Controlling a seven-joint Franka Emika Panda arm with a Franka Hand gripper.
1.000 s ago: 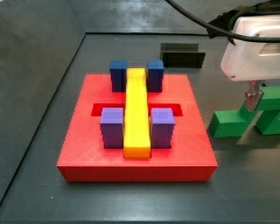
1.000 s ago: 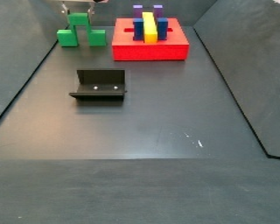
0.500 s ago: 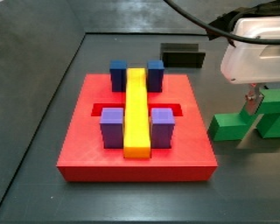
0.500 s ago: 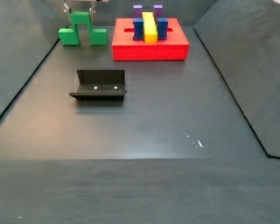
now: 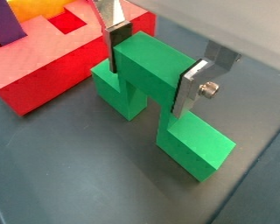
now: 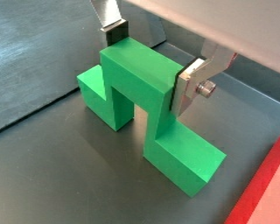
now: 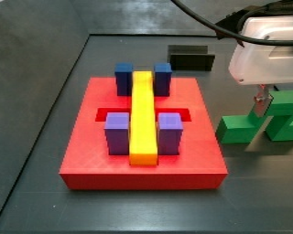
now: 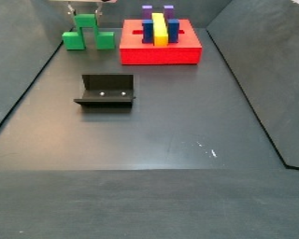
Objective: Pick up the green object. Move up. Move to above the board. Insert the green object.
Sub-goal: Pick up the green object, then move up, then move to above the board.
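- Fixture (image 8: 106,91), the dark L-shaped bracket, is standing nearest in a side view, left of centre on the dark surface (image 8: 152,140), well apart from everything else.
- Farther back, the green object (image 5: 149,87) is sitting in the upper left of that side view (image 8: 86,38), just beside the board (image 8: 163,49) and not touching it; whether it is resting on the surface or barely off it, I cannot tell.
- Gripper (image 5: 154,68) is hanging directly over the piece, and both wrist views are showing the jaws straddling the raised middle cube, silver plates flat against its two opposite faces, apparently clamping it.
- Judging by its look, the piece is behaving as rigid, light plastic with smooth, somewhat slippery faces; the middle cube is the sensible hold, since the low legs are sticking out to either side.
- Board's recessed slot (image 7: 113,115) is lying beside the yellow bar (image 7: 142,114) and purple cubes (image 7: 170,131), with blue cubes (image 7: 124,73) farthest.
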